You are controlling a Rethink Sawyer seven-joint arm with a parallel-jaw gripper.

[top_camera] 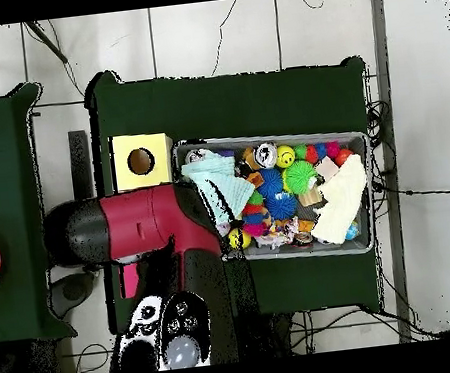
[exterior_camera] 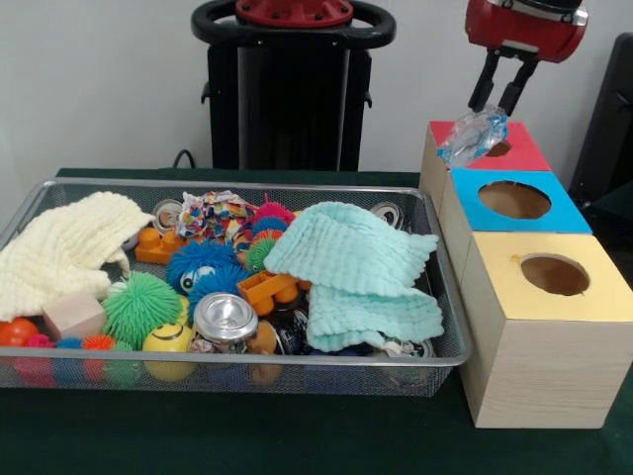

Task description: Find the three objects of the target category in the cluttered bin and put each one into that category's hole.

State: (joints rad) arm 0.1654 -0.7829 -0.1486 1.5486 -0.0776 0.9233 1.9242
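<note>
Front view: the gripper (exterior_camera: 502, 97) hangs over the red-topped box (exterior_camera: 514, 153), the one of the three boxes closest to the table's far edge on the right side. Its two black fingers are spread a bit, and a plastic wad (exterior_camera: 473, 137), clear and crinkly with blue patches, hangs from the tips above the red top by the hole. Next toward the near edge come the blue-topped box (exterior_camera: 514, 203) and the yellow-topped box (exterior_camera: 552, 277), each with a round hole. The wire-mesh bin (exterior_camera: 447, 297) fills the left and middle of the table. In it: a mint green cloth (exterior_camera: 351, 262) at the right, a cream cloth (exterior_camera: 59, 252) at the left, a green spiky ball (exterior_camera: 141, 307), a blue fuzzy ball (exterior_camera: 201, 265), a silver can (exterior_camera: 226, 319) and a yellow smiley ball (exterior_camera: 168, 341).

Overhead view: the red arm (top_camera: 138, 225) covers most of the red and blue boxes, so only the yellow-topped box (top_camera: 143, 162) and a bit of the red top show, just beside the bin (top_camera: 360, 139). The gripper and wad are hidden here.
</note>
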